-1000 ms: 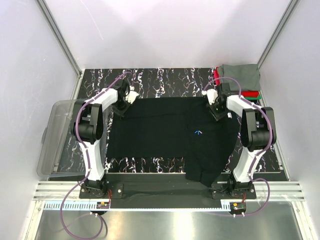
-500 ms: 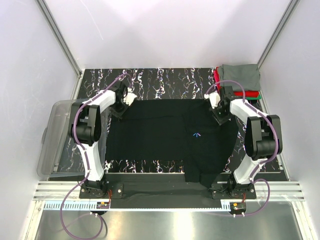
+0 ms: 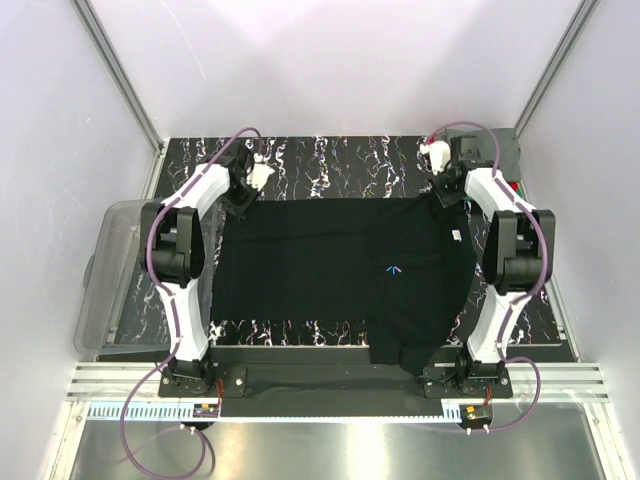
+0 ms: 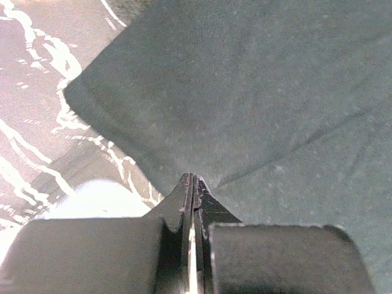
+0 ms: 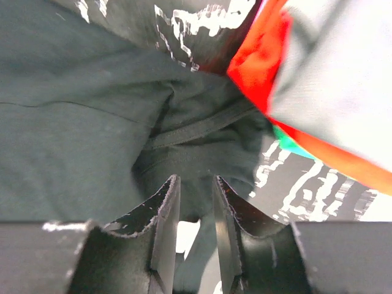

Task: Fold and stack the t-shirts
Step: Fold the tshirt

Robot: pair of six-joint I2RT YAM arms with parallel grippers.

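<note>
At centre of the marble table: black t-shirt, spread mostly flat, its near-right part drooping over the near edge. Bears a tiny blue logo right of centre and a small white tag close to the right arm. At the garment's far-left corner: left gripper, low on the cloth. From the left wrist view, fingers pressed tight together, nipping the hem where creases fan out from the pinch point. At the far-right corner: right gripper, the fabric drawn up into a peak toward it. From the right wrist view, jaws parted narrowly with dark bunched cloth and a seam band directly ahead of the tips; they are open over the cloth, not pinching it. Just beside this gripper, in the far-right corner of the table: stack of folded shirts, grey t-shirt on top, red t-shirt beneath it, green t-shirt showing as a sliver at the bottom. Black cloth lies near the stack's edge; cannot tell whether touching. Off the table's left side: clear plastic bin, right beside the shirt's left edge.
</note>
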